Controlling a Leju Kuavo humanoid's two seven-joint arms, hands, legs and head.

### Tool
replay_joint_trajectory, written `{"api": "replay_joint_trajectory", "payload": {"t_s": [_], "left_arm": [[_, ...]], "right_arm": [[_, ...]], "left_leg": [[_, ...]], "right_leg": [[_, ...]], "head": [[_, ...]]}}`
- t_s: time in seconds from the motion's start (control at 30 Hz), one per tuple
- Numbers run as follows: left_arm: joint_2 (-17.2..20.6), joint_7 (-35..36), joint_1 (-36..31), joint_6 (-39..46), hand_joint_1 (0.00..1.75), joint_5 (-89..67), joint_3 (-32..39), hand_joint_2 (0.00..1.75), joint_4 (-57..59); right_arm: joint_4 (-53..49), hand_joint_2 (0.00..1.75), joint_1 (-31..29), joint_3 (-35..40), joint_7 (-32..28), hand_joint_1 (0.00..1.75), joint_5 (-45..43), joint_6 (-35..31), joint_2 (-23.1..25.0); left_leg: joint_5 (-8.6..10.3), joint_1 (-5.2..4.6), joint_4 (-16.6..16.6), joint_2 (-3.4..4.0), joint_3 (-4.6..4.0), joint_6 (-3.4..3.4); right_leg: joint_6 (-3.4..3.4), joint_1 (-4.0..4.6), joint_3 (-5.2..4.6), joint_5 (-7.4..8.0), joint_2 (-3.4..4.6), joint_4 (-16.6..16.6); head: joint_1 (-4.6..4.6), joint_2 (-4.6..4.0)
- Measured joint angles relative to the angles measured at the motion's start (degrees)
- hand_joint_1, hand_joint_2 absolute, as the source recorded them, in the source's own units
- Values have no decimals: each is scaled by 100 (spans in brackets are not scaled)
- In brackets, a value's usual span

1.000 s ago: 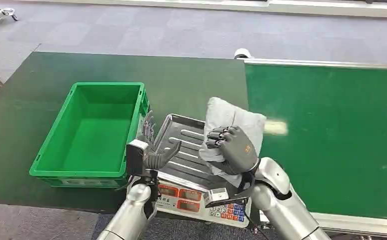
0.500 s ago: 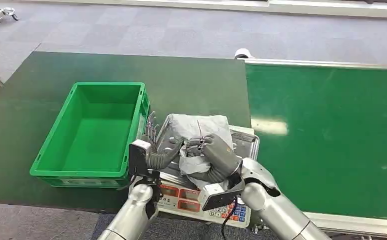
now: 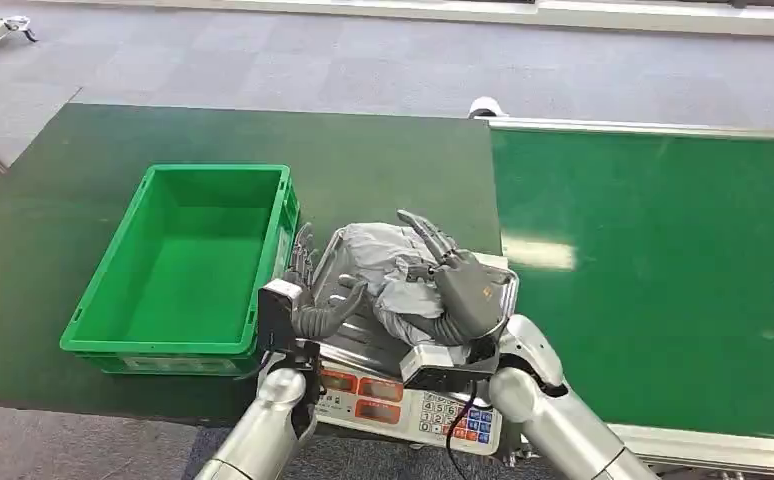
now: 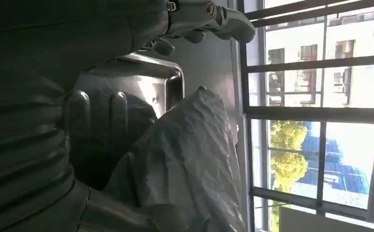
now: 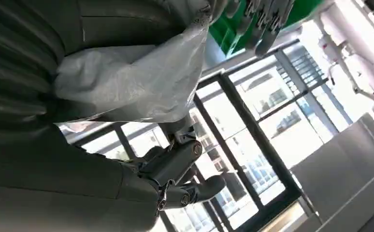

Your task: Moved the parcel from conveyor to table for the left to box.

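Parcel [image 3: 388, 265] is off the conveyor [image 3: 653, 270], laid on the scale tray [image 3: 488, 275] at the near edge of the surface [image 3: 383, 170]. Right hand [image 3: 463, 290] fingers are spread, resting on it. Left hand [image 3: 313, 300] fingers spread, nothing held. Boxing into green crate [image 3: 188, 345], left, not yet done.

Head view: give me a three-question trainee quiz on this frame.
1. True or false: the parcel lies on the scale tray.
2. Multiple choice: the crate holds A) the parcel, B) nothing visible, C) a scale.
3. Fill in: the right hand, fingers spread, is at the parcel; the left hand is open beside the ____.

Key: 1 true; 2 B; 3 tray.
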Motion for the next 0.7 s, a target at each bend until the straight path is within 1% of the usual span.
{"api": "replay_joint_trajectory", "payload": {"t_s": [0.23, 0.37, 0.43, 0.5, 0.53, 0.57, 0.6, 0.7], "left_arm": [[-7, 0, -33, 0, 0, -7, -50, 175, 79], [-11, 0, -66, 0, 0, -7, -76, 175, 120], [-15, 0, -81, 0, 0, -4, -77, 175, 136], [-22, 0, -88, -4, 0, 0, -81, 175, 153], [-22, 0, -90, -11, 0, 0, -81, 175, 164], [-22, 0, -93, -17, 0, 0, -81, 175, 170], [-22, 0, -95, -33, 0, 0, -83, 175, 177], [-24, 0, -124, -57, 0, 0, -85, 175, 199]], "right_arm": [[-76, 175, 106, -422, -111, 0, 50, -732, -153], [-142, 175, 139, -643, -100, 0, -11, -792, -249], [-151, 175, 148, -728, -52, 0, -59, -630, -300], [-171, 175, 175, -809, -186, 0, -434, -275, -337], [-201, 175, 195, -861, -253, 0, -770, 85, -352], [-208, 175, 201, -870, -262, 0, -879, 232, -356], [-208, 175, 200, -877, -247, 0, -1033, 630, -382], [-164, 175, 182, -868, 7, 0, -1099, 1625, -457]], "left_leg": [[0, -1, 1, -1, 0, 0], [-1, 0, 1, 2, 1, 0], [-1, 0, 1, 3, 1, 0], [0, 0, 1, 0, 0, 0], [0, 0, 1, 1, 0, 0], [-1, 0, 1, 2, 1, 0], [-1, 0, 1, 2, 1, 0], [-1, 0, 0, 1, 0, 0]], "right_leg": [[0, -1, 0, 0, -1, 0], [0, -1, -1, 0, 0, 0], [0, 0, -1, 0, 2, 0], [0, 0, 0, 0, 0, 0], [0, 0, 0, 0, 0, 0], [0, 0, 0, 0, 0, 0], [0, 0, 0, 0, 0, 0], [0, 0, 2, 0, 0, 0]], "head": [[0, 0], [-2, 0], [0, 0], [0, 0], [0, 0], [0, 0], [-2, 0], [0, 0]]}}
